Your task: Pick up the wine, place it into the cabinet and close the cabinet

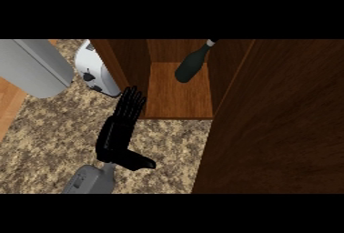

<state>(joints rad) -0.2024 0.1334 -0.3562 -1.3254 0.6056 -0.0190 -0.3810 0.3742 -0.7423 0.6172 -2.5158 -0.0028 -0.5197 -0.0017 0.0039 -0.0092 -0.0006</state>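
A speckled tan-and-brown stone tabletop (pixel 53 136) fills the lower left of the head view, and a strip of pale wood surface (pixel 9 102) shows beyond its left edge. On the tabletop stands a dark wooden cabinet (pixel 176 100), open toward the viewer, with its bare brown floor and side walls in sight. The wine (pixel 191 66), a dark bottle with a lighter cap, is inside the cabinet at the back right of that floor, its neck leaning up and to the right. A broad dark wood door (pixel 282 118) covers the whole right side of the view, from the cabinet's right wall down to the lower edge. Left of the cabinet sits a white toaster (pixel 94 68) with a black knob, and beside that a large pale grey rounded object (pixel 33 63). The left hand (pixel 119 132) lies over the tabletop just before the cabinet's left front corner, fingers straight and pointing toward it, thumb spread to the right, holding nothing; its grey forearm (pixel 91 179) comes in from below.
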